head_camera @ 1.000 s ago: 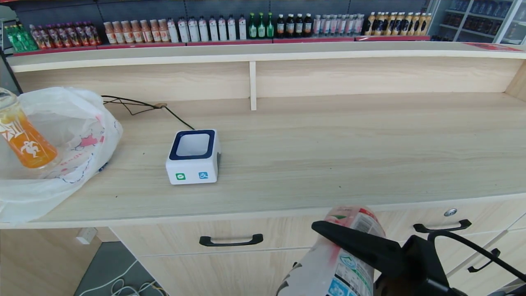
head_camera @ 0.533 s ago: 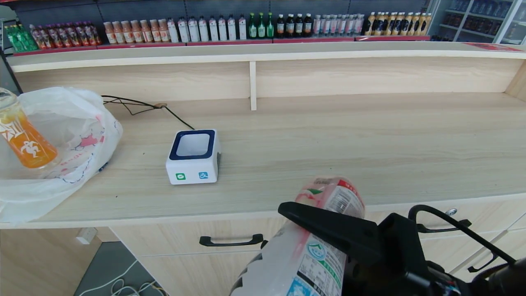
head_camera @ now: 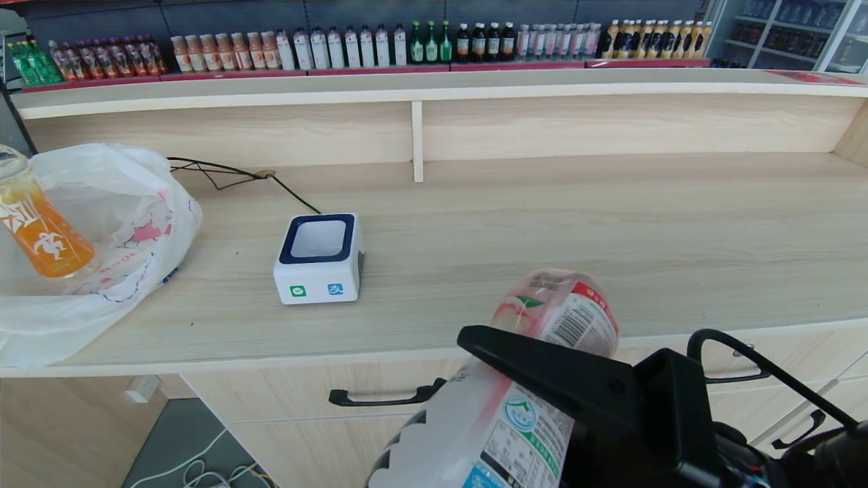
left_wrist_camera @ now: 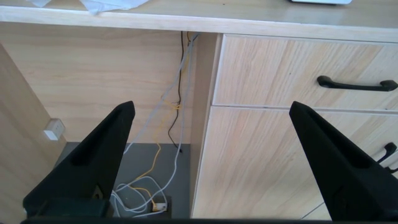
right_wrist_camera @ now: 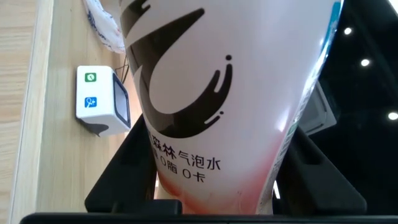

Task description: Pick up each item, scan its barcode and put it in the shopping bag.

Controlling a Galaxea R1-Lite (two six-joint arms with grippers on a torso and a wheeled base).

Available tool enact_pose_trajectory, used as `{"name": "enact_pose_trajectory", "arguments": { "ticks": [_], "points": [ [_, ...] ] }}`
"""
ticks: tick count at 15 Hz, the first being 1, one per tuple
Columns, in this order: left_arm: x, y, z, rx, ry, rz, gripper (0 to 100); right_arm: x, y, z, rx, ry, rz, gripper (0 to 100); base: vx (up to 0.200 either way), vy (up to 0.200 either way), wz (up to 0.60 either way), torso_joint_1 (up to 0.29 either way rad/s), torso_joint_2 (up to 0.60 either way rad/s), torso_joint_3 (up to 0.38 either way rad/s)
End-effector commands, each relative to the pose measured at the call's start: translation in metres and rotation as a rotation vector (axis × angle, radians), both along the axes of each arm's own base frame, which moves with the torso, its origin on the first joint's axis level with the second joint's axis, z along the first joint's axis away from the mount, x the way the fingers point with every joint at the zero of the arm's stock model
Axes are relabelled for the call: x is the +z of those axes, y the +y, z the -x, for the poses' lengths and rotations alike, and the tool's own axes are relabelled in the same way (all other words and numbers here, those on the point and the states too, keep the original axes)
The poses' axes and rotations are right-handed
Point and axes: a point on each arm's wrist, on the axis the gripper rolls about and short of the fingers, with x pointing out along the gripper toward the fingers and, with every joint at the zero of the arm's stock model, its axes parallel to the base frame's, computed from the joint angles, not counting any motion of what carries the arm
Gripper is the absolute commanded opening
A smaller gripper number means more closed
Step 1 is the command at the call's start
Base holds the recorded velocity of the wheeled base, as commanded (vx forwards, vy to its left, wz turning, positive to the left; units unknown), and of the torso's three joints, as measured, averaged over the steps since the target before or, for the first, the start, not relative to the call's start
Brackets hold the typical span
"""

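Note:
My right gripper is shut on a white peach drink bottle, held tilted in front of the counter's front edge, its barcode end up toward the counter. In the right wrist view the bottle sits between the black fingers. The white scanner box with a dark blue rim stands on the counter, left of the bottle, and shows again as the scanner. The plastic shopping bag lies at the counter's left end with an orange drink bottle in it. My left gripper is held open in front of the counter, higher than its top.
A black cable runs from the scanner to the back wall of the wooden counter. Drawers with black handles sit under the counter. Shelves of bottled drinks line the far wall. Loose cables lie on the floor.
My right gripper has lifted the peach bottle up and to the left, toward the counter's front edge. The bag, the scanner and the orange bottle have stayed put.

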Motion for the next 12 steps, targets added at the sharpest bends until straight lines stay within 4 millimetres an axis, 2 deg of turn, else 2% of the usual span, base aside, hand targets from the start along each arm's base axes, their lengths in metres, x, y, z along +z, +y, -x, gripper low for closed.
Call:
{"name": "enact_pose_trajectory", "arguments": {
  "ticks": [1, 12],
  "points": [
    [0.0, 0.0, 0.0, 0.0, 0.0, 0.002, 100, 0.0021, -0.001, 0.0006, -0.002, -0.009, -0.006, 0, 0.0, 0.0, 0.0, 0.0, 0.0, 0.0],
    [0.0, 0.0, 0.0, 0.0, 0.0, 0.0, 100, 0.0052, 0.0009, 0.0001, -0.006, -0.036, -0.01, 0, 0.0, 0.0, 0.0, 0.0, 0.0, 0.0]
  ]
}}
